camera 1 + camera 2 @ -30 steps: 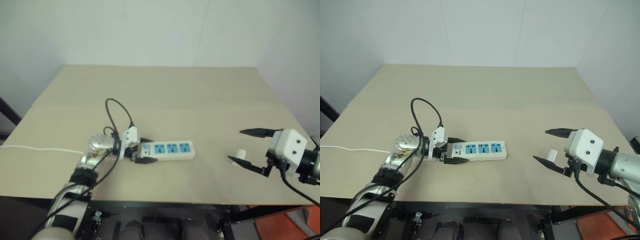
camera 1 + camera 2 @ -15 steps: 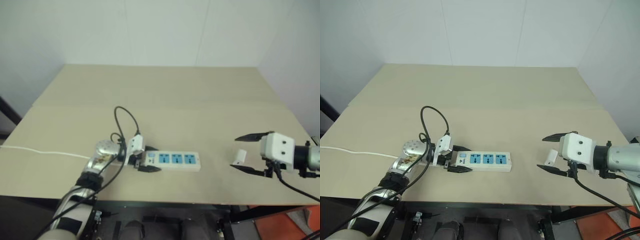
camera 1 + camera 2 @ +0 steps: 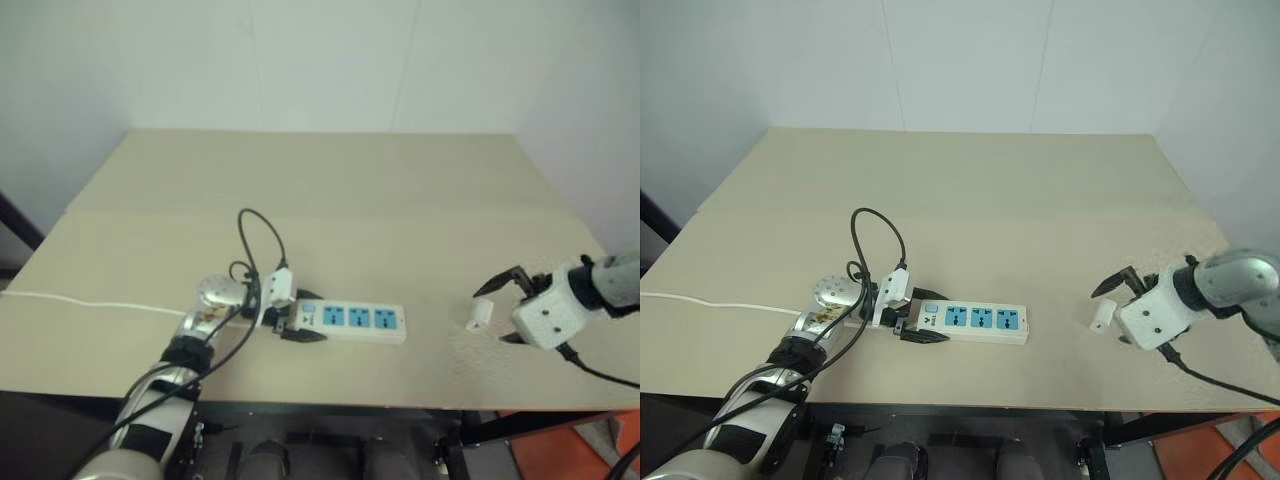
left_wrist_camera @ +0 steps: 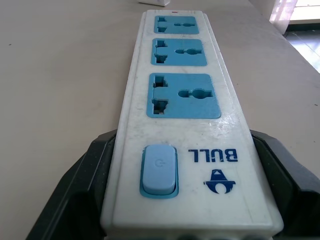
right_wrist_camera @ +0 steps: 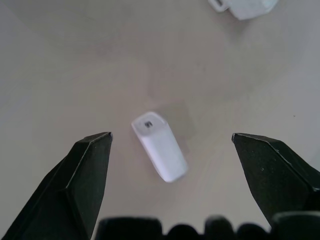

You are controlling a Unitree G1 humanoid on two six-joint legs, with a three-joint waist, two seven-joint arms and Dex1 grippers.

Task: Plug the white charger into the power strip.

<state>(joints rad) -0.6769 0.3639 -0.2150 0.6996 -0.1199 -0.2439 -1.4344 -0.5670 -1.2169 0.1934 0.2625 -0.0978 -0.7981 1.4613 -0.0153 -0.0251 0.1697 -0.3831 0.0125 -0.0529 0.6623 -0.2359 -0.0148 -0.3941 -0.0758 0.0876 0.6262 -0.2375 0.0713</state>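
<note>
On the beige table [image 3: 330,180], the left gripper [image 3: 292,325] clamps the power strip [image 3: 350,322] steady; the right gripper [image 5: 172,150] hangs wide over the white charger [image 5: 160,146], ready to pick it.

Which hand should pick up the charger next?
Right. The right hand hangs open over the white charger, fingers either side. The left hand is clamped on the power strip end.

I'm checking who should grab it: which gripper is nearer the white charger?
Right. The right gripper hangs open just over the white charger; the left gripper is far off, straddling the power strip's end.
</note>
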